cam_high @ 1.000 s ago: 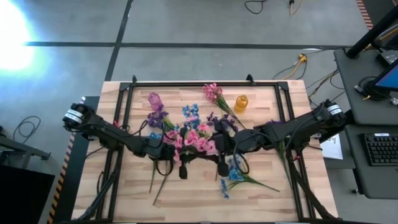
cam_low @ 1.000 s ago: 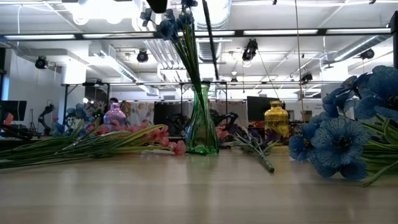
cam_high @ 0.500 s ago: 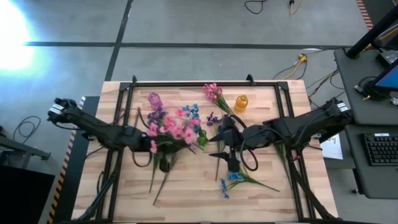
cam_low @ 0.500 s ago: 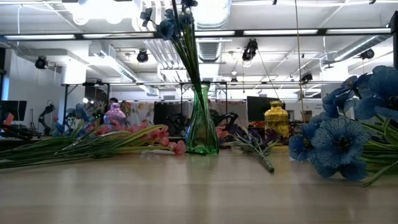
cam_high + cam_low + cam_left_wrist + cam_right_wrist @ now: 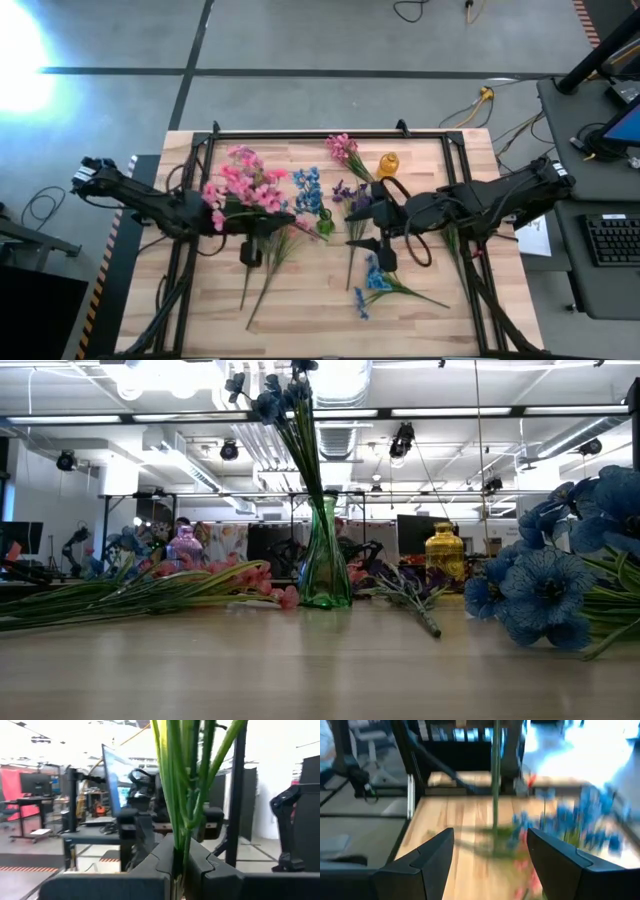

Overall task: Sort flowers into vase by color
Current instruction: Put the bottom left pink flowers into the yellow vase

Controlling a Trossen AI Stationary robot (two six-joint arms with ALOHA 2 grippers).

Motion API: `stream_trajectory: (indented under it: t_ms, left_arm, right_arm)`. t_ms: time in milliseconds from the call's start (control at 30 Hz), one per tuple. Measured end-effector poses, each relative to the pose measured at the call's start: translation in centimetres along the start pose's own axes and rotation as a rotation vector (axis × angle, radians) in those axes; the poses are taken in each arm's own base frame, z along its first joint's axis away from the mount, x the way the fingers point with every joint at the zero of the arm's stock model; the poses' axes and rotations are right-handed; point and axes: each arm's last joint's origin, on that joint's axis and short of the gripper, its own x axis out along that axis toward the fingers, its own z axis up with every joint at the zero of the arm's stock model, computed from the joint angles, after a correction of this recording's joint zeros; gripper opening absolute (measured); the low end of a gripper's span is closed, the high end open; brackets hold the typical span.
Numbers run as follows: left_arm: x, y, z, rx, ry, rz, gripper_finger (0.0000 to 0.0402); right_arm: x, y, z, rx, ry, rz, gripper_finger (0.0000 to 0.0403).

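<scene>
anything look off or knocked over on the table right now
Nothing is knocked over: the green glass vase stands upright holding blue flowers, and the amber bottle-shaped vase is upright too. Loose blue sprigs still lie flat on the wooden table. The left gripper holds pink-blossomed stems.

You have no readable text, label, brand, number or sign in any of these views.
</scene>
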Motion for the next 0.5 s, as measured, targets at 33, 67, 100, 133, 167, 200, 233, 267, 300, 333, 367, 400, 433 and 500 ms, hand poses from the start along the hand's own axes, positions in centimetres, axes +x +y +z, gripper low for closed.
stream_trajectory:
  t_ms: [33,67,100,133,167,200,233,267,300,333,367,400,433,500]
  left_arm:
    - [0.4,-0.2,-0.4,-0.002,-0.006,-0.011,0.0]
    - [1.0,-0.3,-0.8,-0.002,-0.008,-0.019,0.0]
    - [1.6,-0.6,-1.2,-0.001,-0.003,-0.025,0.0]
    - [2.1,-0.7,-1.6,0.003,0.011,-0.025,0.0]
    - [2.8,-1.0,-2.1,0.006,0.025,-0.025,0.0]
    - [3.4,-1.2,-2.4,0.009,0.036,-0.025,0.0]
    - [4.0,-1.4,-2.8,0.012,0.047,-0.025,0.0]
    - [4.7,-1.6,-3.2,0.015,0.059,-0.026,0.0]
    - [5.3,-1.8,-3.5,0.017,0.069,-0.025,0.0]
    - [5.9,-2.0,-3.8,0.022,0.08,-0.024,0.0]
    - [6.3,-2.1,-4.0,0.029,0.095,-0.023,0.0]
    - [6.7,-2.1,-4.1,0.035,0.112,-0.021,0.0]
    - [7.1,-2.2,-4.3,0.042,0.132,-0.021,0.0]
    - [7.7,-2.3,-4.4,0.047,0.148,-0.026,0.0]
  right_arm:
    - [0.1,0.1,0.4,-0.015,-0.037,0.004,0.0244]
    - [0.1,0.1,0.6,-0.032,-0.067,0.007,0.0244]
    - [0.4,0.2,0.8,-0.046,-0.094,0.009,0.0245]
    - [0.6,0.2,1.1,-0.057,-0.127,0.007,0.0245]
    - [0.7,0.1,1.3,-0.065,-0.147,0.007,0.0244]
    - [0.9,0.1,1.4,-0.075,-0.159,0.004,0.0244]
    - [1.1,0.0,1.5,-0.075,-0.173,0.001,0.0243]
    - [1.3,-0.1,1.6,-0.072,-0.186,-0.004,0.0242]
    - [1.4,-0.1,1.5,-0.071,-0.186,-0.007,0.0242]
    - [1.7,-0.2,1.4,-0.073,-0.179,-0.006,0.0243]
    - [2.1,-0.2,1.3,-0.074,-0.172,-0.005,0.0244]
    - [2.3,-0.2,1.2,-0.075,-0.165,-0.005,0.0246]
    - [2.5,-0.1,1.0,-0.078,-0.154,0.003,0.0248]
    - [2.6,0.0,0.9,-0.072,-0.149,0.034,0.0253]
